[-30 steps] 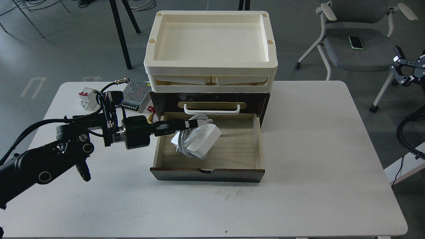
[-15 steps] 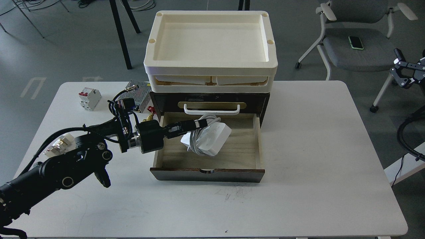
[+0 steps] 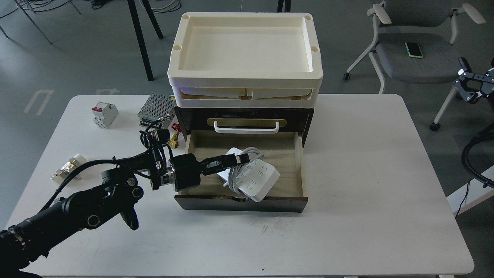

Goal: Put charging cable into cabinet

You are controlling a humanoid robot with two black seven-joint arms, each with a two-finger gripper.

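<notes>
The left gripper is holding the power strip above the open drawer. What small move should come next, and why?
Probably lower it a little and open. The left gripper grips the power strip by its coiled cord, and the strip hangs tilted inside the open drawer, its lower corner close to the front wall. Setting it flat on the drawer floor first should keep it from tipping over that edge.

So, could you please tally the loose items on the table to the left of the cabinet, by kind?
Circuit breaker: 1
Metal mesh power supply box: 1
Small white part near the table's left edge: 1
Small red and brass bits beside the cabinet, too small to tell: 1 cluster
Total: 4
</notes>
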